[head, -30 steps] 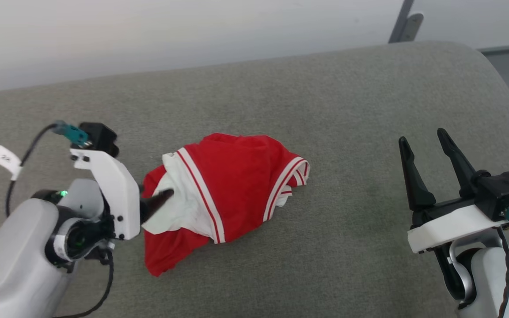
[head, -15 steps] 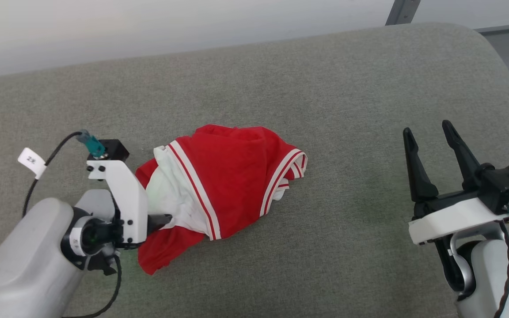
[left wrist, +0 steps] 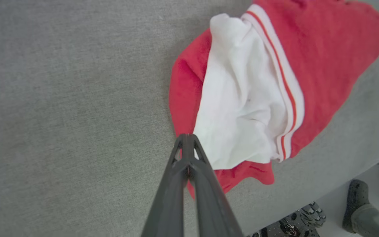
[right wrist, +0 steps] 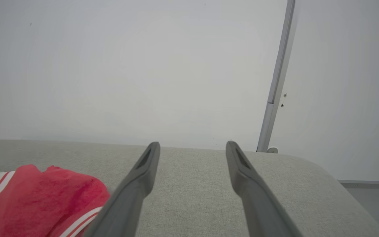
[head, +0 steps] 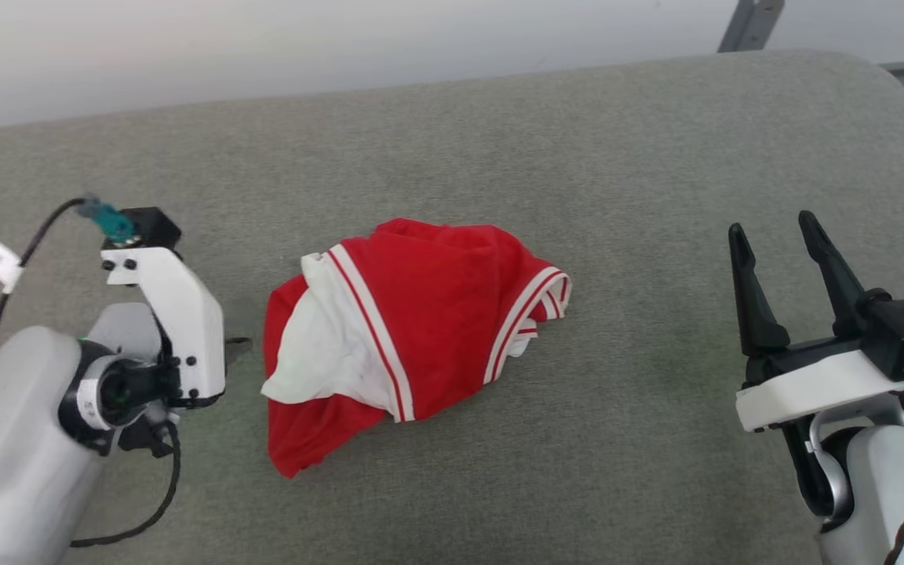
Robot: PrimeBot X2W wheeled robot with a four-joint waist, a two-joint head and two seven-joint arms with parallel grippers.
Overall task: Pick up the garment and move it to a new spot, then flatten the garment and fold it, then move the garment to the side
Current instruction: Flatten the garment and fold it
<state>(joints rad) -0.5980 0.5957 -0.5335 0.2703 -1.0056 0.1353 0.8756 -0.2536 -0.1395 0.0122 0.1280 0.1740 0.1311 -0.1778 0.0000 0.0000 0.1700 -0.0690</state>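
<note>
The garment lies crumpled in a heap in the middle of a grey padded surface: bright red fabric, a white sleeve panel and paired white stripes. My left gripper sits just left of the heap, low over the surface, fingers pointing toward it. In the left wrist view the left gripper is shut, its tip at the edge of the garment, with no fabric seen between the fingers. My right gripper stands open far to the right, well clear of the garment. Its right gripper fingers hold nothing.
A pale wall rises behind the padded surface, with a grey metal bracket at the back right. The surface's rounded edge drops off at the right. In the left wrist view, a person's dark shoe stands on the floor beyond the surface's edge.
My left gripper has drawn back left off the garment's white panel and shut with nothing in it. The head camera has shifted a little. The right gripper stays open.
</note>
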